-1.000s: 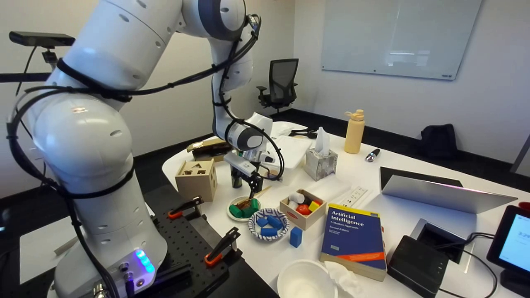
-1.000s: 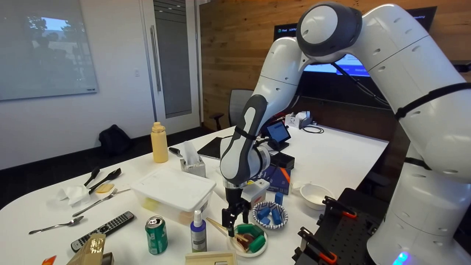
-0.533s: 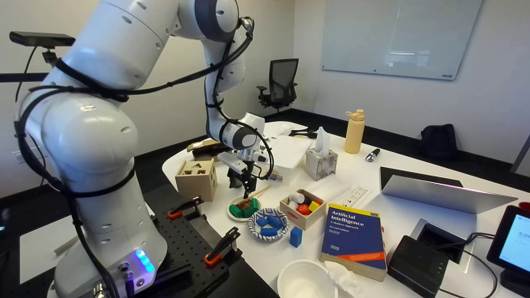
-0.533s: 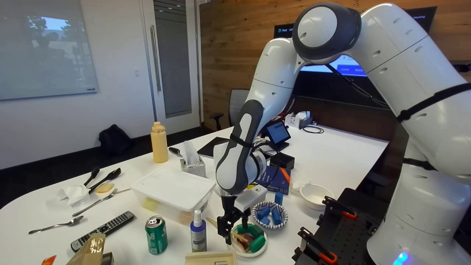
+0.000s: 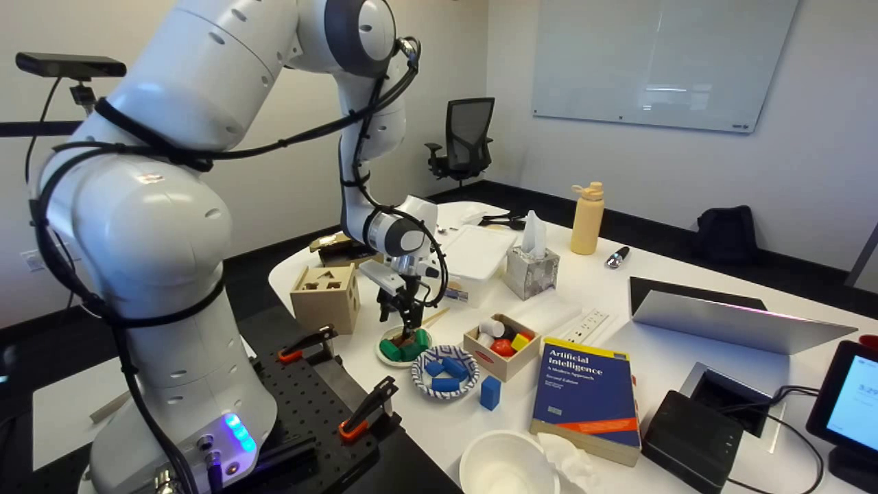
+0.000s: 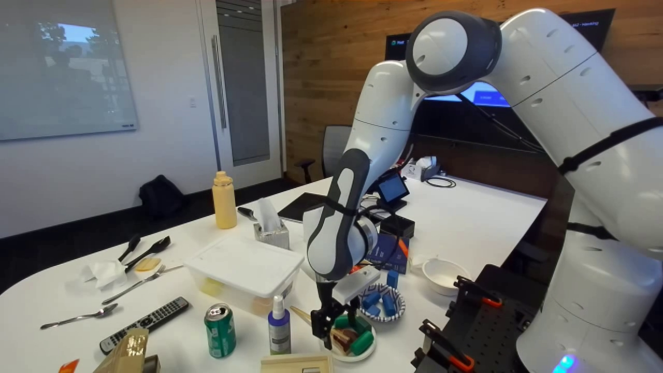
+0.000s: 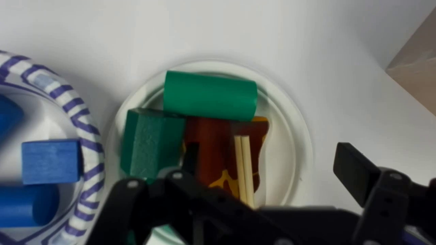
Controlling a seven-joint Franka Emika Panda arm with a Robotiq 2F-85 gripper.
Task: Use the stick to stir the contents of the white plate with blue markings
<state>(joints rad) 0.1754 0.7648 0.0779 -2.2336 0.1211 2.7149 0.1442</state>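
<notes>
gripper [image 7: 272, 161]: fingers wide apart, over white dish [image 7: 303, 160]
stick [image 7: 247, 163]: below gripper, between fingers in wrist view
blue-patterned plate [image 7: 89, 136]: beside gripper, blue blocks [image 7: 51, 161] inside

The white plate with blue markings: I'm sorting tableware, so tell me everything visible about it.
The white plate with blue markings is round and bowl-like, with a blue-banded rim, zigzag-patterned sides and a white base; it looks like paper, though I can't be sure. It sits upright on the white table, holding several blue blocks. A white dish of green blocks stands right beside it; whether the rims touch is unclear.
</notes>
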